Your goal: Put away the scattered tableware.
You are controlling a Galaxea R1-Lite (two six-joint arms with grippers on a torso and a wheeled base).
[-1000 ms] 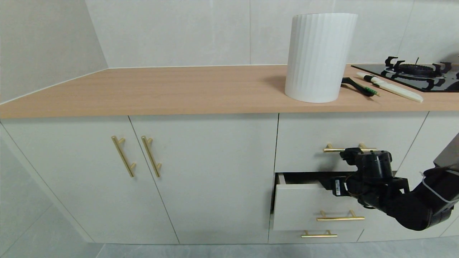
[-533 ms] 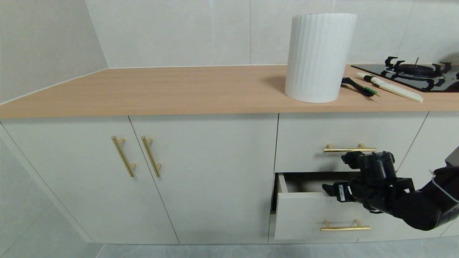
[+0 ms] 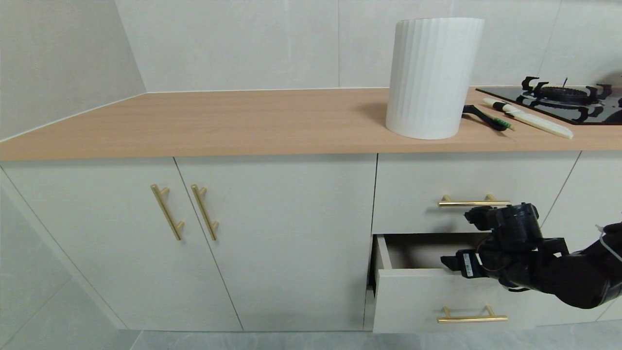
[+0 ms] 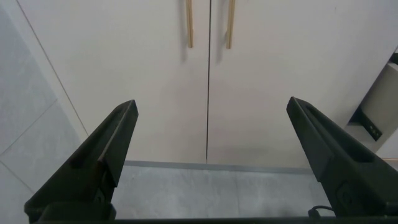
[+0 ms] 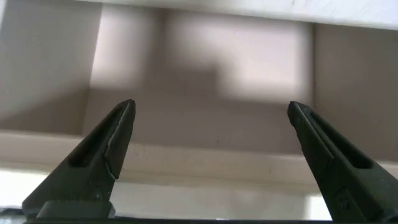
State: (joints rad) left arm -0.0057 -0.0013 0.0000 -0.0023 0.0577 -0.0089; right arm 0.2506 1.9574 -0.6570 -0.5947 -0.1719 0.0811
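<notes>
My right gripper point(image 3: 461, 239) hung in front of the open drawer point(image 3: 418, 291), the second one down below the countertop point(image 3: 243, 121). Its jaws were spread wide with nothing between them. In my right wrist view the right gripper point(image 5: 209, 118) looked past its two fingers into the drawer's pale interior point(image 5: 205, 87). My left gripper point(image 4: 208, 118) was also wide open and held nothing. It faced the cabinet doors point(image 4: 208, 74) well off to the left.

The tableware lay up on the countertop, above the right gripper and a little to its right. A cream-coloured knife point(image 3: 529, 119) sat just beside the gas hob point(image 3: 559, 97). A black-handled utensil with a green band point(image 3: 486, 118) lay between the knife and the tall white ribbed container point(image 3: 432, 78). Both pieces rested flat, with their long axes running diagonally from back-left to front-right. I could not tell which end of the knife was the handle.

I judged the right arm to be the nearer one by far. The next pick would call for it to rise clear of the drawer front and come down across one of those slanted shafts, with the fingers set crosswise to its length.
</notes>
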